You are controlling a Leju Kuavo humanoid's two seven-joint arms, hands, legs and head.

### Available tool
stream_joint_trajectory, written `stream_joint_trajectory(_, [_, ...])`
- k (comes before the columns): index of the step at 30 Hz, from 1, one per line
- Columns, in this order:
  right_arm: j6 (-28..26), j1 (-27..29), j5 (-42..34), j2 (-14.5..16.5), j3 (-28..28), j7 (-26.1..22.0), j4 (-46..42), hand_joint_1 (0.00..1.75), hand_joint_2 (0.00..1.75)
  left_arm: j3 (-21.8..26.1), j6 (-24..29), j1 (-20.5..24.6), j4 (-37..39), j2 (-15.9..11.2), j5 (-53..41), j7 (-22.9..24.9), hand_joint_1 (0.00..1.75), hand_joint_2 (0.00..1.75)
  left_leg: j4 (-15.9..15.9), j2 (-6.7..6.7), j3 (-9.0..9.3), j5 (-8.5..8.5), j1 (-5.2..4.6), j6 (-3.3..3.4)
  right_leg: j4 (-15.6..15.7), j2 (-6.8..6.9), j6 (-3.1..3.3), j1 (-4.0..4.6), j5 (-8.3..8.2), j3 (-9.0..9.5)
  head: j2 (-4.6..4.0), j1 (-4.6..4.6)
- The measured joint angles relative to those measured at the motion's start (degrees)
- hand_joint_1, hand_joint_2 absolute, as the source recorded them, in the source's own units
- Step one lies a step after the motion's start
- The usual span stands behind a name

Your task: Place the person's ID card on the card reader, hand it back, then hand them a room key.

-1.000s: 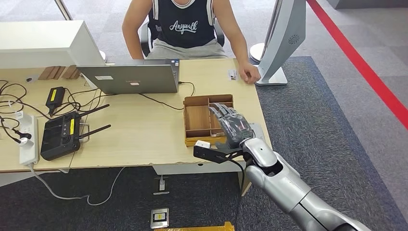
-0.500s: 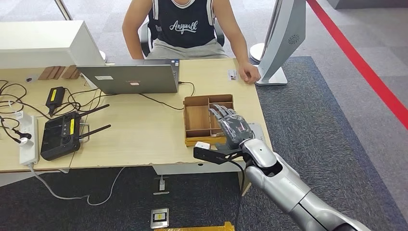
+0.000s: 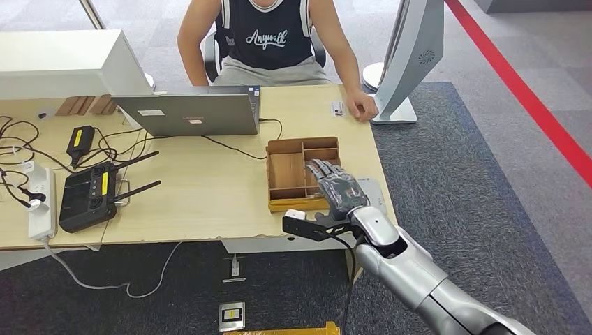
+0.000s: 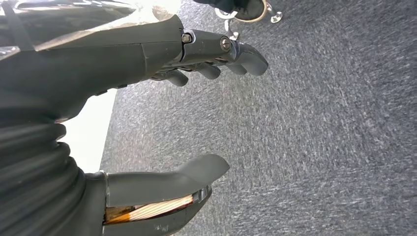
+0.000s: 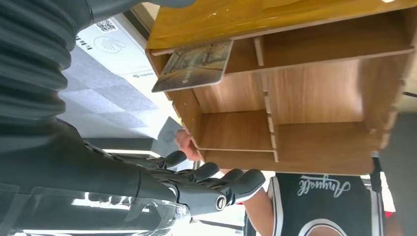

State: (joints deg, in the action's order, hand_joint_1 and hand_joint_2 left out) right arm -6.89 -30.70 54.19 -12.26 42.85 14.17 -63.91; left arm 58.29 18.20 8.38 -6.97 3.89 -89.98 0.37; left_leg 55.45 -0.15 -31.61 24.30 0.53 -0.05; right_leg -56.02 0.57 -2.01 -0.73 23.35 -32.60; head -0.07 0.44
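While easing back toward the desk edge, right hand, fingers spread and empty, now hovering lower over the wooden tray. Probably lining up for the card inside; left hand hanging open

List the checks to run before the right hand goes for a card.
1. Right hand holds nothing, fingers apart: ok.
2. Card sits in a compartment of the wooden tray: ok.
3. Card reader free of cards: cannot tell, the hand covers much of it.
4. Person's hand off the tray, resting at the desk's far edge: ok.
5. Small card beside that hand is the ID: cannot tell.
6. Left hand holds nothing: ok.
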Motion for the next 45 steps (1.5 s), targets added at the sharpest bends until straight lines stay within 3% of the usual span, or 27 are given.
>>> stream_joint_trajectory(3, [-0.85,-0.04,-0.02,0.02,-0.01,-0.07,1.58,0.00,1.75,0.00,0.01,0.01,0.00,0.00,0.00,-0.08,0.00,1.75,0.00,0.00,0.00,0.00,0.00,0.00,0.00,0.00,0.00,0.00,0.00,0.00,0.00,-0.01])
stream_joint_trajectory(7, [-0.96,-0.04,-0.05,0.01,-0.01,-0.09,3.05,0.00,1.75,-0.01,-0.01,0.01,0.00,0.00,0.00,-0.08,0.00,0.00,0.00,0.00,0.01,0.00,0.00,0.00,0.00,0.00,0.00,0.00,0.00,0.00,0.00,0.00])
stream_joint_trajectory(45, [-3.21,-0.39,0.45,0.45,-0.33,-0.38,6.84,0.00,1.75,0.01,-0.03,0.01,0.00,0.00,0.00,-0.08,0.00,0.00,0.00,0.00,0.01,0.00,0.00,0.00,0.00,0.00,0.00,0.00,0.00,0.01,0.00,-0.01])
